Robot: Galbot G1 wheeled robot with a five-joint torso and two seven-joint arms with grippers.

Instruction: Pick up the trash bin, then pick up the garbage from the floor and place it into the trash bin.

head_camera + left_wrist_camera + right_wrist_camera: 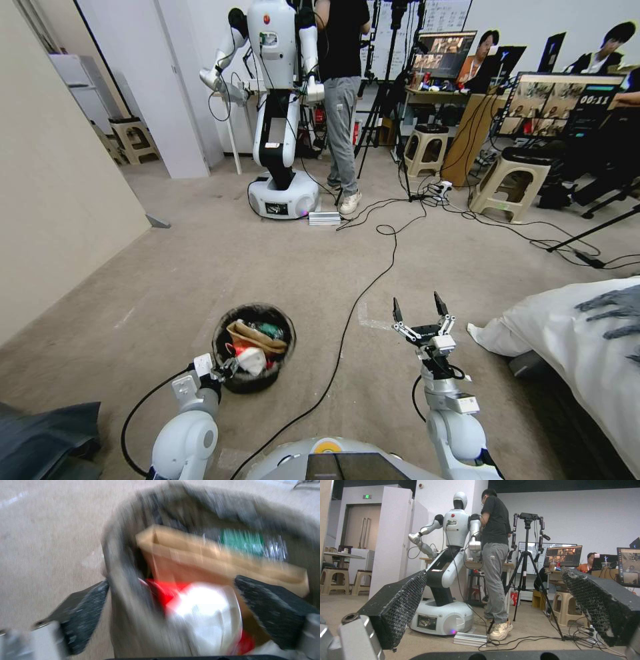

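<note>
Bin (254,357) on carpet, front-left of robot, holding paper bag (257,335), green bottle (269,329), red-and-white wrapper (250,359). Left gripper (228,369) at near rim, fingers (86,620) wide, straddling wall. Right gripper (420,311) raised, wide, empty, well apart from bin.

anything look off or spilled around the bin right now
Nothing spilled. The trash bin stands upright on the carpet, with the garbage heaped inside. The left pincer straddles its rim, one finger inside, one outside. The right pincer is open, empty, apart.
</note>
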